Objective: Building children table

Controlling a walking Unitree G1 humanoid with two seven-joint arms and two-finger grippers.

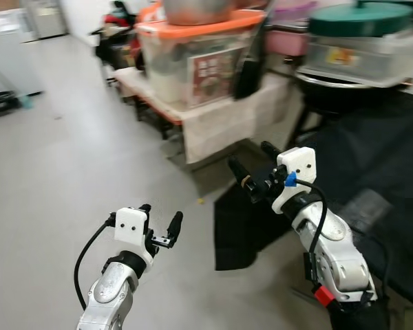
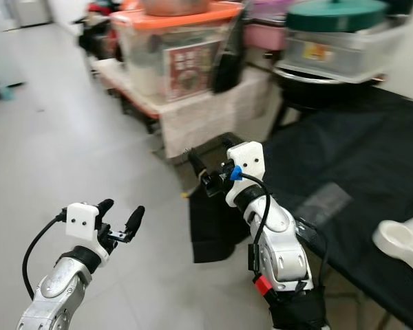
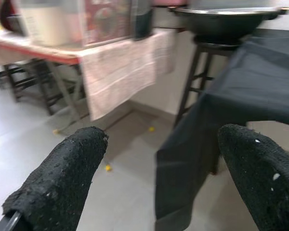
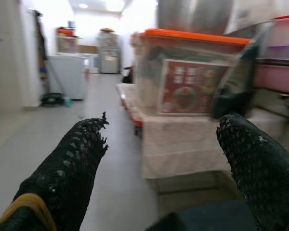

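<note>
Currently head views: left gripper (image 1: 160, 225) spread, empty, over smooth grey floor (image 1: 62, 158); right gripper (image 1: 250, 163) spread beside matte black cloth-covered table (image 2: 358, 165). White moulded plastic part (image 2: 403, 240), likely table piece, on cloth. Wrist views: textured black fingers (image 3: 62, 183), orange-lidded clear bin (image 4: 183, 72). Turn toward part first.

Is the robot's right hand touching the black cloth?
Apart. In the right wrist view the open right gripper has empty fingers, and the black cloth lies below them.
</note>
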